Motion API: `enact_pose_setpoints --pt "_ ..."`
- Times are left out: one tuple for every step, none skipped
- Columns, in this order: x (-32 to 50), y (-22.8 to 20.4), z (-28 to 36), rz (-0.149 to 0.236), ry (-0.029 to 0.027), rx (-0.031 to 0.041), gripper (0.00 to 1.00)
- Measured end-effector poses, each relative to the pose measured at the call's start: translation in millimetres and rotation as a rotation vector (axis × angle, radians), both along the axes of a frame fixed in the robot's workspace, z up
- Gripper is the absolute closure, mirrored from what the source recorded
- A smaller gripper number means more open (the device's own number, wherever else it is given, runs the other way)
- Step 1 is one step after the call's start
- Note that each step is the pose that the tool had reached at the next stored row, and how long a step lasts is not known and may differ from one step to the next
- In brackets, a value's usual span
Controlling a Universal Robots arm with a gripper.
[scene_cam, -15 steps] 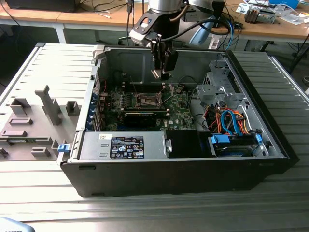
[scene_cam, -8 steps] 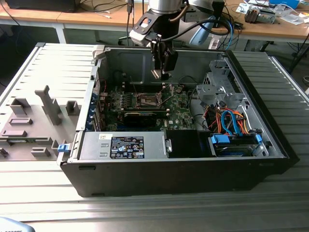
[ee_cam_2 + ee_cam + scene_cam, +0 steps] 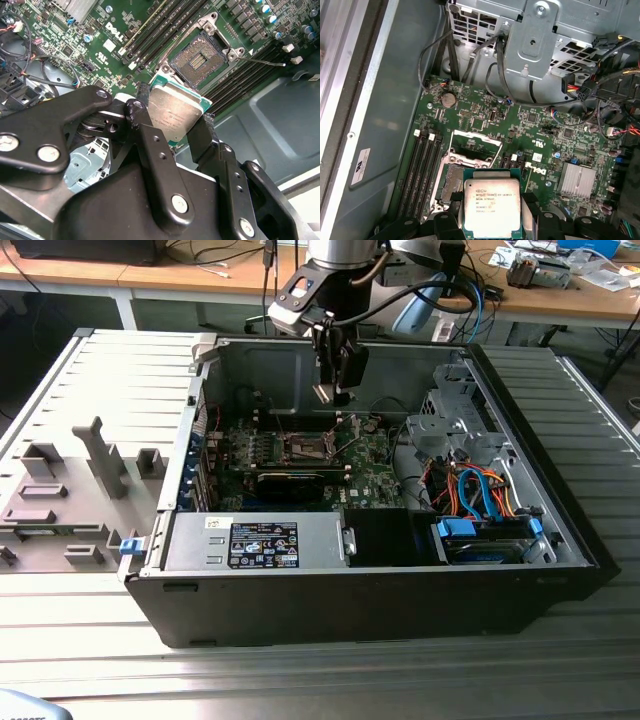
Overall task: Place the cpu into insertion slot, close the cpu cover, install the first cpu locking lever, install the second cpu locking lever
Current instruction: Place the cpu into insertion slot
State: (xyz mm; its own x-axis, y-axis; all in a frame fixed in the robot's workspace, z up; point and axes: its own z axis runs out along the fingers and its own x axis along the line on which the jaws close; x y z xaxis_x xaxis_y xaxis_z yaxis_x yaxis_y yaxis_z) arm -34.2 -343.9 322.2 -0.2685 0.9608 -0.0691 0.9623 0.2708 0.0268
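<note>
- Ribbed grey metal tabletop (image 3: 420, 680) carries an open black computer case (image 3: 380, 605) with a green motherboard (image 3: 375, 475) inside.
- Black two-finger gripper (image 3: 335, 390) hangs above the board, jaws clamped on opposite edges of the small square silvery-topped cpu (image 3: 492, 207).
- Dark square insertion slot (image 3: 196, 57) lies bare beneath the chip, apart from it; the thin silvery framed cpu cover (image 3: 474, 145) stands raised open.

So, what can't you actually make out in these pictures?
- Underside of the cpu: it faces away from both wrist cameras.
- The insertion slot: in the first wrist view the cpu covers part of it.
- The slot's contacts: too small in the exterior view.
- The cpu in the exterior view: largely hidden by the gripper.
</note>
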Motion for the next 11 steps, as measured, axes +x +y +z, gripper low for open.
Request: enact_pose_setpoints --pt "0.0 0.0 -0.1 0.000 0.0000 0.0000 0.45" --pt "0.0 0.0 -0.1 -0.001 0.0000 0.0001 0.45" --pt "0.0 0.0 -0.2 -0.001 0.0000 0.0001 0.45" --pt "0.0 0.0 -0.2 -0.002 0.0000 0.0000 0.45" --pt "0.0 0.0 -0.3 -0.002 0.0000 -0.0001 0.45" --pt "0.0 0.0 -0.4 -0.003 0.0000 0.0000 0.45" --pt "0.0 0.0 -0.4 -0.003 0.0000 0.0000 0.45" --pt "0.0 0.0 -0.6 -0.004 0.0000 0.0000 0.45" --pt "0.0 0.0 -0.8 -0.005 0.0000 0.0000 0.45" --pt "0.0 0.0 -0.9 -0.005 0.0000 0.0000 0.45" --pt "0.0 0.0 -0.9 -0.006 0.0000 0.0000 0.45"
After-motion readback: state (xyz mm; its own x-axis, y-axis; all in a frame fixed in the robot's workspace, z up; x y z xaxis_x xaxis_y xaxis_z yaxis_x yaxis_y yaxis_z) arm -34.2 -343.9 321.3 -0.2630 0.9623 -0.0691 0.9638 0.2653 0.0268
